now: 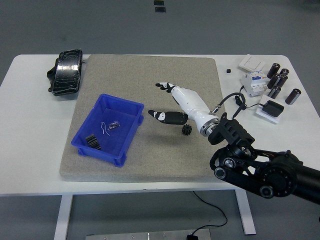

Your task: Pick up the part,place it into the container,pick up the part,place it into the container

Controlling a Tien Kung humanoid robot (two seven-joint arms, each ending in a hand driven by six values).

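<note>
A blue plastic container (84, 134) sits tilted on the left half of the grey mat (150, 75). Inside it lie a black gear part (92, 141), a small dark part (115, 124) and a thin wire piece. A second black gear part (187, 131) rests on the mat just below my right hand. My right hand (161, 101) hovers over the mat's middle, to the right of the container, fingers spread and empty. Its white forearm runs down to the black arm at the lower right. My left arm does not show.
A black pouch (66, 70) lies at the table's back left. At the back right stand several black cylinders (280, 80), a white breaker unit (253, 82), white switch plates (252, 63) and a black adapter (273, 108) with a cable. A tiny black piece (228, 71) lies off the mat's corner.
</note>
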